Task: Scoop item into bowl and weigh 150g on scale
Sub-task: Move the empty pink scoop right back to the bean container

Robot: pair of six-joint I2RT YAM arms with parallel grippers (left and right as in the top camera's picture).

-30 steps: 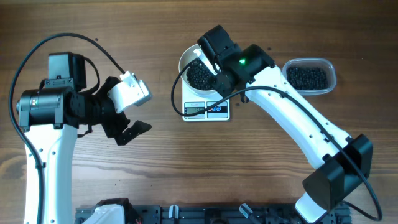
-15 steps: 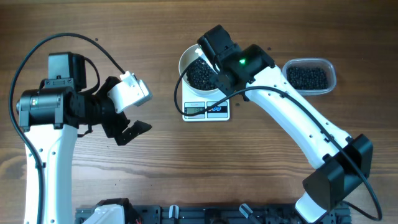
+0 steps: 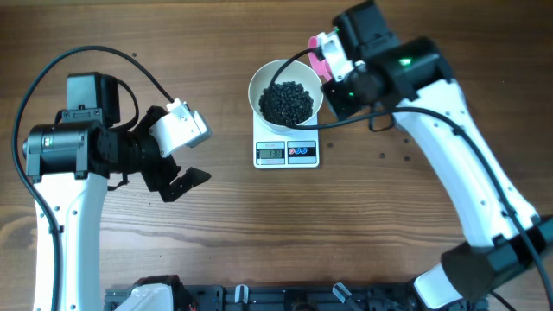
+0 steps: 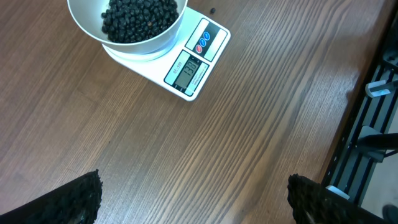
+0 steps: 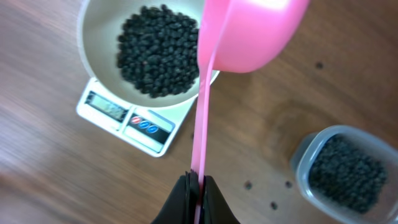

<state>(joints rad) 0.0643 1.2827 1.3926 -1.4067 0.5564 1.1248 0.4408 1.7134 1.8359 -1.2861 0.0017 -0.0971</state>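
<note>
Evidently the scale (image 3: 307, 161) sits flat on the table (image 3: 259, 233) with the bowl (image 3: 257, 84) on its platform, at its 12 o'clock, so that whatever lands in the bowl gets weighed. The beads (image 3: 287, 102) make a dark heap in the middle of the bowl, with bare white wall showing all round them.

The right claw (image 5: 198, 185) is clamped tight on the thin handle of a pink scoop (image 5: 249, 31). In the overhead view the scoop hangs just off the bowl's rim at about 2 o'clock, between bowl and supply, which looks like a move between loads. The left claw (image 4: 196, 200) has its fingers spread wide and holds nothing; it rests well away, at about 8 o'clock from the scale, out of the working arm's path.

Several things are hard to read:
- The scoop shows only its outside, so whether it carries beads I cannot tell.
- The scale's display (image 4: 189, 70) is lit, but its last digit is hard to make out; it reads in the 130s, so the target weight is not yet reached.
- The clear tub (image 5: 297, 163) of spare beads is cut off at the right wrist view's 4 o'clock corner and hidden under the arm from above.
</note>
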